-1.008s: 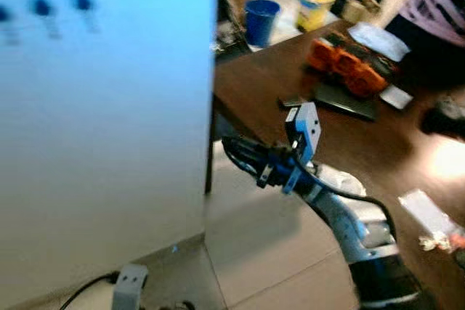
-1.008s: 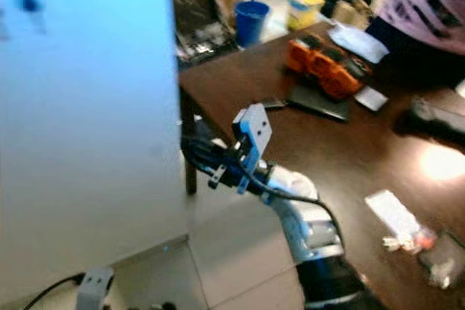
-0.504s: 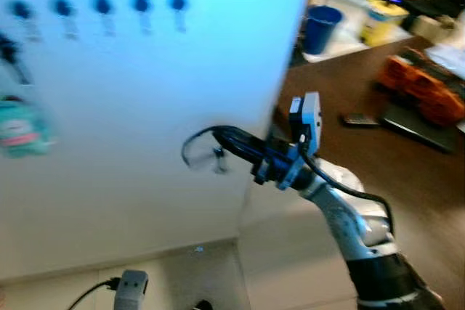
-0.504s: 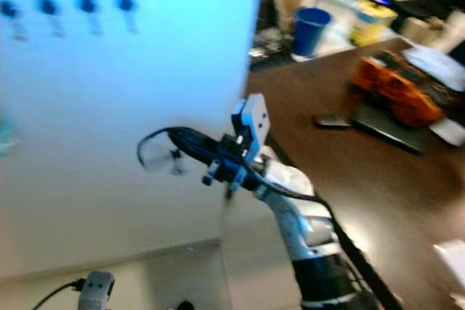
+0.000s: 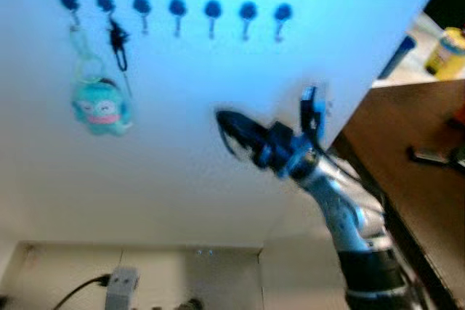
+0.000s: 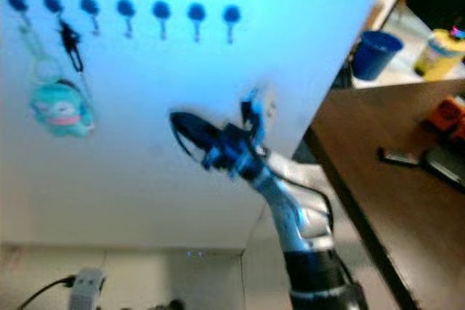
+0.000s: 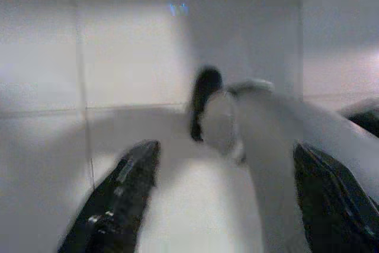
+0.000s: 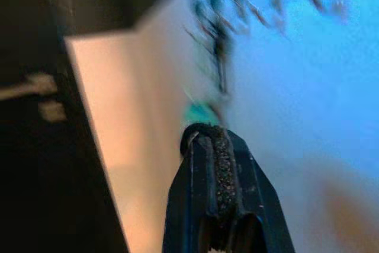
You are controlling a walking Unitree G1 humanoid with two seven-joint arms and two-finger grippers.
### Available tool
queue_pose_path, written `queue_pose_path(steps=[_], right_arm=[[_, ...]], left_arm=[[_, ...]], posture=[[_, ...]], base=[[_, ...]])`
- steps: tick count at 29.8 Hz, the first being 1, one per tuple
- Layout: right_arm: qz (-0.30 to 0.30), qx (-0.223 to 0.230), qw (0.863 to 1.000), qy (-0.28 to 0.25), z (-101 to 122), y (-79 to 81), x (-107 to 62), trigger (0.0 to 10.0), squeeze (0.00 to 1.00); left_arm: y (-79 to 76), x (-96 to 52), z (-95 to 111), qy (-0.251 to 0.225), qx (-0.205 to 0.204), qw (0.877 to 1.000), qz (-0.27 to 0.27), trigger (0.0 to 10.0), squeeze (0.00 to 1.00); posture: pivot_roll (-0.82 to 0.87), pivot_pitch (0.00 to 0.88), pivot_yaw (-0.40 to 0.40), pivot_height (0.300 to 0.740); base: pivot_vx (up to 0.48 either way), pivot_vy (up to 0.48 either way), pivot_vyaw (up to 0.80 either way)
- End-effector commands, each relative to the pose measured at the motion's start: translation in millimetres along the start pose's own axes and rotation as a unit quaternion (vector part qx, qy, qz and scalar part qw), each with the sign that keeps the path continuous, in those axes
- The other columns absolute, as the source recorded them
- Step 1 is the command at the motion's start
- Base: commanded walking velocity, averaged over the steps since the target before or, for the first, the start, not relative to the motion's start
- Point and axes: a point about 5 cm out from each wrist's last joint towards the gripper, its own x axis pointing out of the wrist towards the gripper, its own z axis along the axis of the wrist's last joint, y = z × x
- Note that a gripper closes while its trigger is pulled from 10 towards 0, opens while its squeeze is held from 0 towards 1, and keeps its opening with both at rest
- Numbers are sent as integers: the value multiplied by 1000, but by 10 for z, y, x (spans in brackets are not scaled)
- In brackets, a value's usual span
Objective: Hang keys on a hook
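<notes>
A white board [image 5: 189,172] carries a row of several blue hooks [image 5: 212,9] along its top. From the far left hook hangs a teal plush keychain [image 5: 100,107], and a black key fob [image 5: 118,38] hangs from the hook beside it. My right gripper [image 5: 224,120] reaches toward the board, below and between the middle hooks. Its fingers are shut, and a thin dark key ring [image 5: 231,144] dangles from their tips, blurred. In the right wrist view the closed fingertips [image 8: 216,146] point at the plush and the hooks. My left gripper [image 7: 225,146] hangs open over the pale floor.
A brown table [image 5: 421,201] stands to the right, with a dark flat device [image 6: 398,156] on it; a blue bucket and a yellow container stand on the floor beyond it. The grey camera on my left wrist, with its black cable [image 5: 122,281], is held above the tiled floor.
The camera has swung left, so the board and its hooks now face me and the table has slid off right. My right gripper, still holding the ring, now stands before the board.
</notes>
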Motion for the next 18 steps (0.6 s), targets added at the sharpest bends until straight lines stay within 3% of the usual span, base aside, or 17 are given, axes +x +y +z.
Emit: queue_pose_path(steps=[1, 10, 13, 18], right_arm=[[-29, 13, 999, -17, 57, -76, -101, 10000, 0], [-62, 37, 995, -73, 259, -180, -243, 10000, 0], [-74, 51, 989, -118, 401, -202, -310, 10000, 0], [-78, 58, 986, -136, 463, -203, -334, 10000, 0]], left_arm=[[-40, -28, -166, 31, -1, 999, -8, 10000, 0], [-40, -32, -178, 34, 4, 999, -8, 10000, 0], [-48, -33, -185, 32, 3, 999, -10, 10000, 0], [-57, -32, -191, 34, 7, 999, -11, 10000, 0]], posture=[[67, 57, 8, 740], [52, 57, 10, 740], [50, 63, 10, 740], [45, 65, 12, 740]], base=[[0, 0, 0], [0, 0, 0], [0, 0, -800], [0, 0, -726]])
